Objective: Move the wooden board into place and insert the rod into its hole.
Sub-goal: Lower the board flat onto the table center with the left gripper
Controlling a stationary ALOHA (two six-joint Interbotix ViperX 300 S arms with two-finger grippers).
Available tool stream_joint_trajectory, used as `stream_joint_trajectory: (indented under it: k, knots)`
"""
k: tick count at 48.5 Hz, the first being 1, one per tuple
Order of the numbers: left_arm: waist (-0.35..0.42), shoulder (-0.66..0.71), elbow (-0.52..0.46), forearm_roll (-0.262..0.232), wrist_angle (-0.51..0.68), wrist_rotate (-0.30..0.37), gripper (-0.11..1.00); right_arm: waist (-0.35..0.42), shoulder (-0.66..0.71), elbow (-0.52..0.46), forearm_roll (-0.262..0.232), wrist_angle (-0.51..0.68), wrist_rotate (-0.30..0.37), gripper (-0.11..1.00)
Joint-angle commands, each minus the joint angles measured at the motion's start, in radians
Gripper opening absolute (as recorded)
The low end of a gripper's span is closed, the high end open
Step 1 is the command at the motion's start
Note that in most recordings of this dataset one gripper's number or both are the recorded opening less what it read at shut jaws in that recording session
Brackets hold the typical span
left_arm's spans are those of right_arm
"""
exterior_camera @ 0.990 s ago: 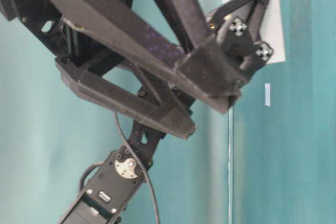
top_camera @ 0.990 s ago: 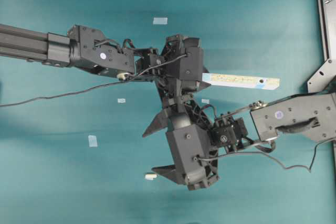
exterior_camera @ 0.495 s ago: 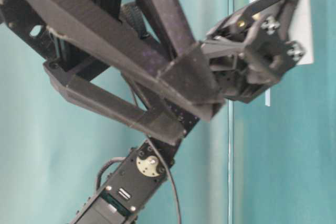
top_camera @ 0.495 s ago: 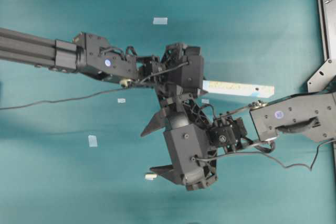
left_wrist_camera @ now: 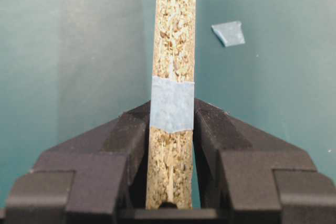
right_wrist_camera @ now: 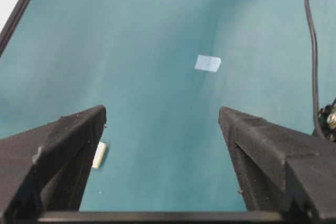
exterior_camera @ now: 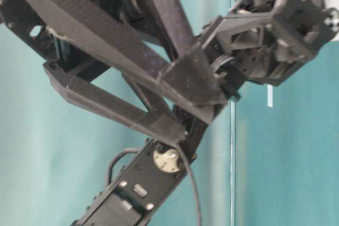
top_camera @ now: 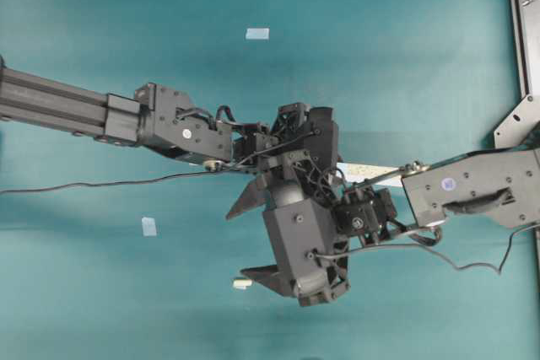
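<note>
**Left fingers clamped on the board, right fingers spread wide**

Our left fingers (left_wrist_camera: 126, 145) press against both sides of the wooden board (left_wrist_camera: 172, 77), gripping it edge-up right at its light-blue patch (left_wrist_camera: 172, 103). In the left wrist view the board runs straight away from the left gripper (left_wrist_camera: 170, 129), its speckled edge facing the camera, above the teal worktop (left_wrist_camera: 68, 40). A loose blue tape scrap (left_wrist_camera: 229, 33) lies on the worktop to the right of the board.

From overhead, we see only a short pale stretch of the board (top_camera: 364, 173) showing between the two arms; the rest is hidden under the left gripper (top_camera: 308, 137) and the right arm.

Our right fingers (right_wrist_camera: 58, 150) stand far apart with nothing between them. The right gripper (right_wrist_camera: 163, 145) hangs over bare worktop, and the rod (right_wrist_camera: 98, 155) lies flat just beside the inner face of the finger at the left of that view. Overhead, the rod (top_camera: 242, 282) sits next to the lower fingertip of the right gripper (top_camera: 253, 238). Whether it touches, we cannot tell.
</note>
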Motion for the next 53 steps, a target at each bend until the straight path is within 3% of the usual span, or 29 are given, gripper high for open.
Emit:
stream_joint_trajectory:
  k: [1, 20, 53]
  knots:
    - [0.006, -0.015, -0.034, 0.0, -0.011, -0.009, 0.21, 0.0, -0.028, -0.021, 0.0, -0.003, 0.002, 0.95]
    - [0.064, -0.028, -0.028, 0.002, -0.011, -0.005, 0.21, 0.006, -0.021, -0.02, 0.0, -0.003, 0.003, 0.95]
    - [0.034, 0.008, -0.032, 0.002, -0.009, -0.012, 0.21, 0.006, -0.021, -0.009, 0.0, -0.003, 0.003, 0.95]
